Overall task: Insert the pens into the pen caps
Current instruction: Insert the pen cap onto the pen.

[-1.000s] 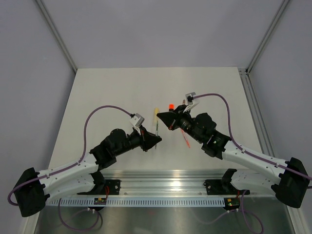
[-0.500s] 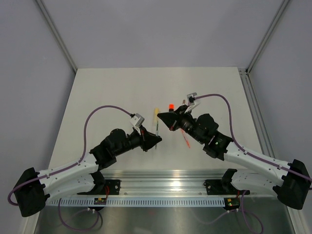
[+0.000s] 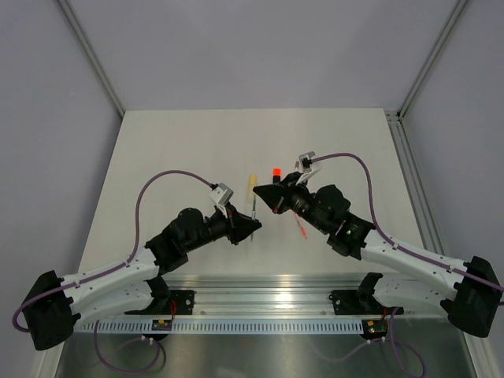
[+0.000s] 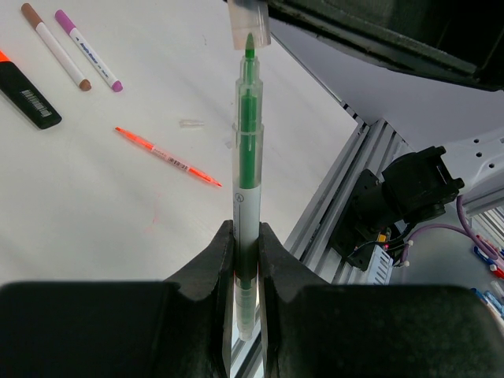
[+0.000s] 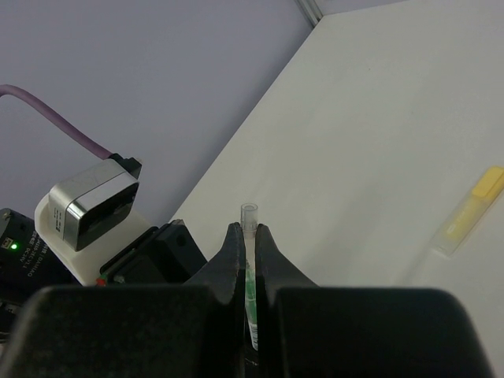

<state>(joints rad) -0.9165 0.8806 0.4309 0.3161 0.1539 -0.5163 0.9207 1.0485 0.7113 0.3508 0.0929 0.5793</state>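
Since before, the clear cap [image 4: 249,27] is brought up to the tip of the green pen [image 4: 246,157]. The pen is clamped in the left gripper [image 4: 246,236], the cap in the right gripper [image 5: 246,235]; if tilted, the cap can be knocked out.

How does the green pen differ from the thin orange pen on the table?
The green pen is clamped in the left gripper, raised off the table; the orange pen lies flat on it, untouched. The green pen looks thicker, with a clear barrel; the orange pen is slimmer. The green pen's tip meets a clear cap held in the right gripper; the orange pen's does not. Both are straight, narrow pens.
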